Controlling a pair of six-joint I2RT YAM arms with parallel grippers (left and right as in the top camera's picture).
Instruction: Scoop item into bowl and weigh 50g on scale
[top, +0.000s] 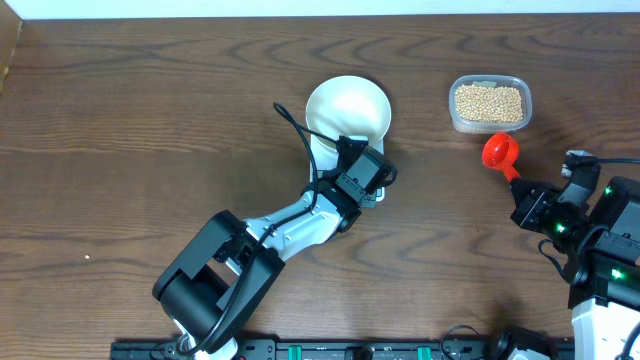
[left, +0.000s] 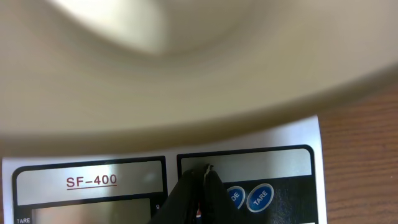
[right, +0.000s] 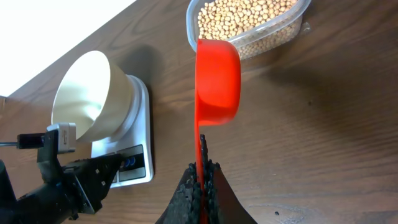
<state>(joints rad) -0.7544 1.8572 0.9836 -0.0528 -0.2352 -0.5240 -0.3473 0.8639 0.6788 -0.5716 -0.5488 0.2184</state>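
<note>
Nearest the robot, the right hand (right: 202, 179) is clamped on the thin handle of a red scoop (right: 217, 74), whose cup points toward twelve o'clock and shows no beans in the overhead view. The left hand (left: 205, 177) has its fingers together, tips at the front panel of the scale (right: 144, 124), just at nine o'clock of the two round buttons (left: 260, 198) and at three o'clock of the display (left: 261, 165); whether it presses the panel I cannot tell. Behind the panel the white bowl (top: 347, 108) sits on the scale, looking empty. At three o'clock of the bowl, well apart from it, a clear tub (top: 453, 112) on the worktop (top: 150, 100) holds the beans (top: 489, 103), with the scoop's cup just at six o'clock of it.

By my judgement no scooping has begun. The beans are small, hard and smooth, so they should pour freely but roll and bounce off if the scoop tilts or is overfilled; level carrying and a low, slow tip over the bowl seem wise. Each bean is light, so the last grams call for a trickle. The scoop is stiff plastic and best held by its handle, as now. The tub looks light and may slide when dug into. The bowl is smooth and rests loose on the scale, so a knock could shift it
</note>
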